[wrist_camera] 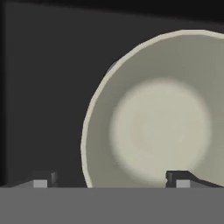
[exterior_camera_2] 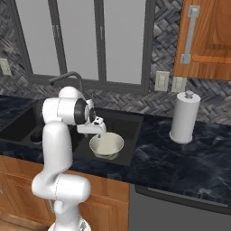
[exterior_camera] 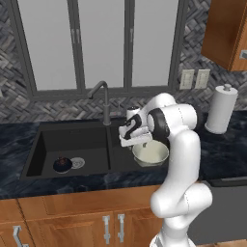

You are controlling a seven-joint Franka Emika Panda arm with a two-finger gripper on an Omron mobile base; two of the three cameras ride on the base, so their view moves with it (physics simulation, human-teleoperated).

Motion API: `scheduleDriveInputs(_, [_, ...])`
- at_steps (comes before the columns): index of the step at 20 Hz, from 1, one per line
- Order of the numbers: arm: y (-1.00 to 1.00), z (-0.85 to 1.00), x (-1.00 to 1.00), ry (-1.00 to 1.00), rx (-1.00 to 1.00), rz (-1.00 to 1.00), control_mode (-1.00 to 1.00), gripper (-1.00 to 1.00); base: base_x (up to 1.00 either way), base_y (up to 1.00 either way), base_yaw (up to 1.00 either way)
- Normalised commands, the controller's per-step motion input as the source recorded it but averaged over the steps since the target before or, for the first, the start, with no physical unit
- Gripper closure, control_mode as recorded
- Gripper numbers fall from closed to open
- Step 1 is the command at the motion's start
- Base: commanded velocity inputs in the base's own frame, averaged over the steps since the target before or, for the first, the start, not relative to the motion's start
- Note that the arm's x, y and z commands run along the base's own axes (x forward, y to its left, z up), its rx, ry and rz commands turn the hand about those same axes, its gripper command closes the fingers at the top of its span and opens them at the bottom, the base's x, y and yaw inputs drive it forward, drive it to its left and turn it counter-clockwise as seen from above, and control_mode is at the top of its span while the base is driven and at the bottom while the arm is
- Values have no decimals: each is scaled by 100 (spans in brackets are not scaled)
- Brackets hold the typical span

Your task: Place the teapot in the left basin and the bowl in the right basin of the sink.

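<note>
Your gripper (wrist_camera: 111,181) stood wide open, straddling the bowl (wrist_camera: 159,127) rim in the right basin (exterior_camera_2: 128,124); it looked rigid, smooth, probably slippery — pinch the rim.

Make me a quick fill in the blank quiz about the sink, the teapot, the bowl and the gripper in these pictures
1. The teapot sits in the ____ basin of the sink.
2. The bowl lies in the ____ basin.
3. The gripper above the bowl is ____.
4. The paper towel roll stands ____ on the counter.

Missing words: left; right; open; upright
</note>
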Motion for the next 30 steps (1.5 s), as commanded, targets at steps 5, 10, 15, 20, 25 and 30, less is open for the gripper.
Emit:
scheduleDriveInputs(5, [1,40,-17,-2,0,-3,-100,-100,0,0,0])
scheduleDriveInputs(10, [-1,36,-20,-2,0,-4,-100,-100,0,0,0])
scheduleDriveInputs(15, [0,41,-17,0,0,-4,-100,-100,0,0,0])
scheduleDriveInputs(20, [0,41,-18,0,0,-4,-100,-100,0,0,0])
scheduleDriveInputs(25, [-1,39,-24,0,0,-2,-100,-100,0,0,0])
scheduleDriveInputs(30, [-5,32,-32,0,0,0,-100,-100,0,0,0])
